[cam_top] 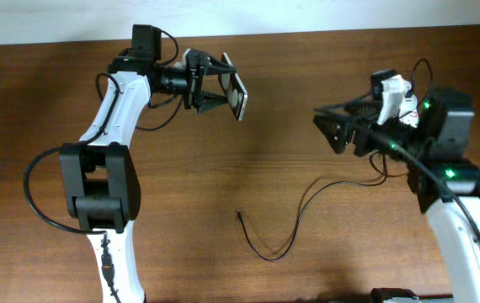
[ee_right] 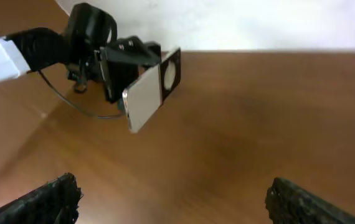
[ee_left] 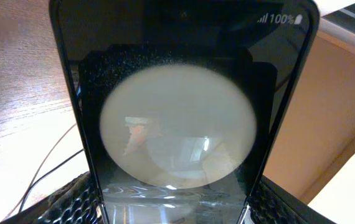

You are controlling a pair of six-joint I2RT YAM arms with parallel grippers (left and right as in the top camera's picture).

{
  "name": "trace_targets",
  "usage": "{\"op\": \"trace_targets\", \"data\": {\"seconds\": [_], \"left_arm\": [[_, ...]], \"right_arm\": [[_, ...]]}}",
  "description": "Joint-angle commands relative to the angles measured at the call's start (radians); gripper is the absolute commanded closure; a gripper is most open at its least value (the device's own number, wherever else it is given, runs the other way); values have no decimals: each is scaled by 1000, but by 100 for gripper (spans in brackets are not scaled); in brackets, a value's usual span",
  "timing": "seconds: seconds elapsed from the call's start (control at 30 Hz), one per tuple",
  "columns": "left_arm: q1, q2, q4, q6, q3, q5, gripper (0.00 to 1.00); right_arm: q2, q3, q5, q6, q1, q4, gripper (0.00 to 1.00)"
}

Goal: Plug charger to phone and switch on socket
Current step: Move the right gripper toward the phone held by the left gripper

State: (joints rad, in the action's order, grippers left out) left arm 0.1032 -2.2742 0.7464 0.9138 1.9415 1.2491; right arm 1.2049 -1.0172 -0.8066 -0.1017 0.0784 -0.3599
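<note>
— Wooden desk (cam_top: 324, 50), brown grain, with a pale wall along its far edge. Where is the phone?

— Off the desk. The left hand (cam_top: 228, 89) grips the phone (cam_top: 240, 97) between its fingers, raised and turned on edge toward the other arm. From the left wrist its glossy face fills the view, with a battery readout (ee_left: 281, 18) in one corner.

— And the right hand?

— The right hand (cam_top: 331, 133) is spread wide with nothing in it. It points at the phone from well apart.

— The charger?

— The charger (cam_top: 295, 225) lies loose on the desk between the arms. Its connector tip (cam_top: 238, 214) rests near the middle, and the cable curls back toward the right arm. I cannot make out the socket.

— Which step, then?

— I judge the phone is presented and the plugging not yet begun. Next, the right hand should move to the phone, grip it, and take it over from the left hand. I cannot tell which edge carries the phone's port. The cable is thin and may twist, so a narrow, square grip matters.
</note>
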Motion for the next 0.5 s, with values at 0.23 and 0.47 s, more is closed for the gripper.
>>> {"op": "trace_targets", "data": {"seconds": [0.23,0.47], "left_arm": [[63,-3,-85,143,26,-80,100],[122,-3,-198,284,26,-88,100]], "right_arm": [[119,-20,411,-103,-252,55,1],[119,-20,610,-439,-381,169,0]]}}
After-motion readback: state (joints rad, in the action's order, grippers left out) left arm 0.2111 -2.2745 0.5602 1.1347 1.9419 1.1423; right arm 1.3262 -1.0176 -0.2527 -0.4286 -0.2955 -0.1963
